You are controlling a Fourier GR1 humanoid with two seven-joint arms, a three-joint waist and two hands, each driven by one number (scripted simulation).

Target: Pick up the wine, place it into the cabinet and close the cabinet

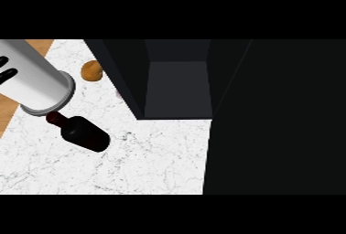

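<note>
The wine bottle (85, 133) is dark and lies on its side on the white marble counter (148, 160), its dark red neck pointing up-left. The black cabinet (128, 77) stands open at the middle top, showing a bare grey shelf (179, 87). A grey cylinder (37, 77) slants in from the upper left, its round end just above the bottle's neck. My left hand (7, 69) shows only as black, straight fingers at the left edge, holding nothing. My right hand is out of sight.
A broad black surface (277, 119) fills the right side next to the opening. To the right of the cylinder, an orange-brown food item (93, 71) lies by the cabinet's left wall. A wooden strip (8, 114) borders the counter at the left.
</note>
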